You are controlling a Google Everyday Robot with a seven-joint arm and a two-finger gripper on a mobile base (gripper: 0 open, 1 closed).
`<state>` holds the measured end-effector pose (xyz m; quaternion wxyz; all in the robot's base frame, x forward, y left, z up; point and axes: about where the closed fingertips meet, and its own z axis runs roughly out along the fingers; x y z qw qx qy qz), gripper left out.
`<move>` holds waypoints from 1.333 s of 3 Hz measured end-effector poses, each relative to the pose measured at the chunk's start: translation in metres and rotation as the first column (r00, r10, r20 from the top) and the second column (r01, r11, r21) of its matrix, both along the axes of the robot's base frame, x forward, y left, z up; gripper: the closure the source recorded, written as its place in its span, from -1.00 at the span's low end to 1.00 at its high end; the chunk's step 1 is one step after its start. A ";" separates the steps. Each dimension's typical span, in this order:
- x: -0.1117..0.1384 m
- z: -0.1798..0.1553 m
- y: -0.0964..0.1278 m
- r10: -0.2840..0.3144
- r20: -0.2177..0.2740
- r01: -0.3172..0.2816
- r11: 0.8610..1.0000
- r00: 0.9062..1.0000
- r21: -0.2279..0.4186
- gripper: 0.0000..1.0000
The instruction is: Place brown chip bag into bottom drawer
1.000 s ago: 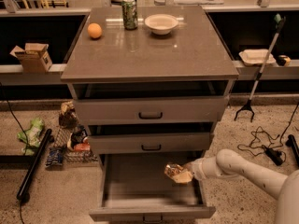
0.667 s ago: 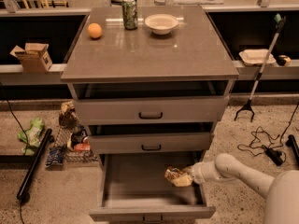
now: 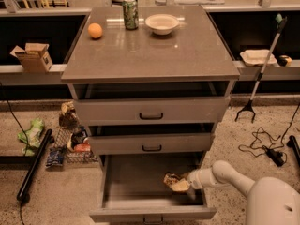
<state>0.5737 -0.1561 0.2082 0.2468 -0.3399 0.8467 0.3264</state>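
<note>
The bottom drawer of the grey cabinet is pulled out, showing a plain grey floor. The brown chip bag, shiny and wrinkled, is low inside the drawer at its right side, near or on the floor. My gripper reaches in from the right over the drawer's right wall and sits at the bag's right end. The white arm runs back to the lower right corner.
On the cabinet top stand an orange fruit, a green can and a white bowl. The two upper drawers are slightly open. Snack bags and clutter lie on the floor left. Cables lie right.
The gripper and bag have sunk lower into the bottom drawer and shifted a little toward its front. Nothing else moved.
</note>
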 end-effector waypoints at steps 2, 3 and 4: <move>-0.002 -0.029 0.011 0.005 -0.041 -0.004 1.000 0.999 0.027 0.18; -0.003 -0.038 0.015 0.008 -0.056 -0.006 0.999 0.998 0.033 -0.29; -0.003 -0.040 0.017 0.013 -0.059 -0.011 0.999 0.998 0.044 -0.91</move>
